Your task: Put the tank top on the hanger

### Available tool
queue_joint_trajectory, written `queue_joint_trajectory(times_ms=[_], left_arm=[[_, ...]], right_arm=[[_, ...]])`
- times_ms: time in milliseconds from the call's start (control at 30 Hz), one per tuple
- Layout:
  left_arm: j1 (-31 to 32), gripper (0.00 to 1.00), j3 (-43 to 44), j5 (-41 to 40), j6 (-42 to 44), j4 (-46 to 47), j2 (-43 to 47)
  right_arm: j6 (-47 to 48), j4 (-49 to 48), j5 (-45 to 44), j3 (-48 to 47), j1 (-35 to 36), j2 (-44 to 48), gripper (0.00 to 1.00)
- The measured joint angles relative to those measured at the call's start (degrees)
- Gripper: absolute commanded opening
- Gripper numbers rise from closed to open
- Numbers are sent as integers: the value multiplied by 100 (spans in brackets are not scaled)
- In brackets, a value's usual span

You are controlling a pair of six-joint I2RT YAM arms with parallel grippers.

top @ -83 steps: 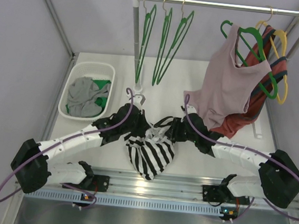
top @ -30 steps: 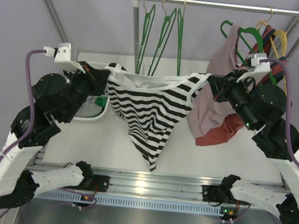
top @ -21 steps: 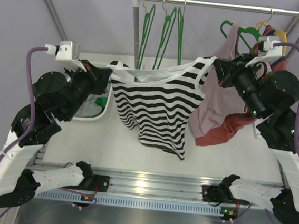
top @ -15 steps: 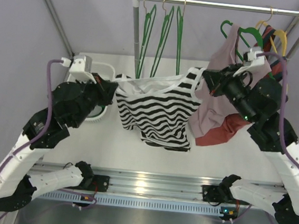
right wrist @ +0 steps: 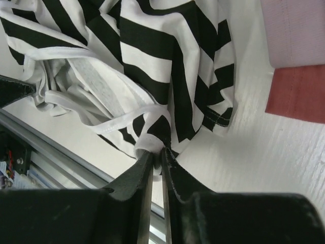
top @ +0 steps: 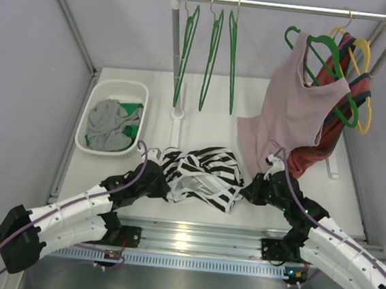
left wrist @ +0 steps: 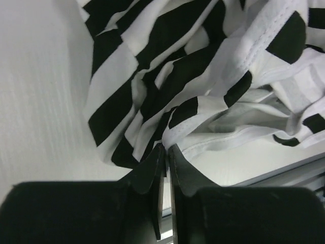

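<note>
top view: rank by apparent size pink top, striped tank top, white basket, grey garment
1. pink top, hanging nearer the camera
2. striped tank top and white basket, too alike to rank
3. grey garment

Overhead view from my remote station: white table point(top: 209, 122) bounded by plain grey walls point(top: 24, 46), a metal clothes rail point(top: 288, 7) on white posts point(top: 176, 47) at the back, an aluminium strip point(top: 198, 235) along the near edge; lighting even.

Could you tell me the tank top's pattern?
The tank top has black-and-white stripes; see right wrist view.
</note>
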State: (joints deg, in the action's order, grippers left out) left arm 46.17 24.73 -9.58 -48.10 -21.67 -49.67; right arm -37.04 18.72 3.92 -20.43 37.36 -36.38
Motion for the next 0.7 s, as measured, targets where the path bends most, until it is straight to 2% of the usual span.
queue_joint_trajectory(times_ms=[67,100,200,333,433,533,567,700], left_arm=[[63,22,-68,87,-105,173,4],[92,30,-68,125,-129,308,17],[136,41,-61,173,-162,551,144],[140,46,11,179,-127,562,372],[142,49,199,103,-120,422,544],[142,51,420,-44,-96,236,752],[142,51,505,-94,-83,146,807],[142,51,855,-297,-15,-173,857]], right_arm=[[-118,44,31,116,9,168,24],[-138,52,28,114,13,243,28],[-168,109,0,35,13,374,40],[-79,481,-136,-417,31,304,53],[4,800,-334,-1027,35,120,63],[129,1099,-605,-1705,37,-74,68],[160,1178,-717,-1947,37,-153,72],[433,1604,-1220,-3335,37,-769,75]])
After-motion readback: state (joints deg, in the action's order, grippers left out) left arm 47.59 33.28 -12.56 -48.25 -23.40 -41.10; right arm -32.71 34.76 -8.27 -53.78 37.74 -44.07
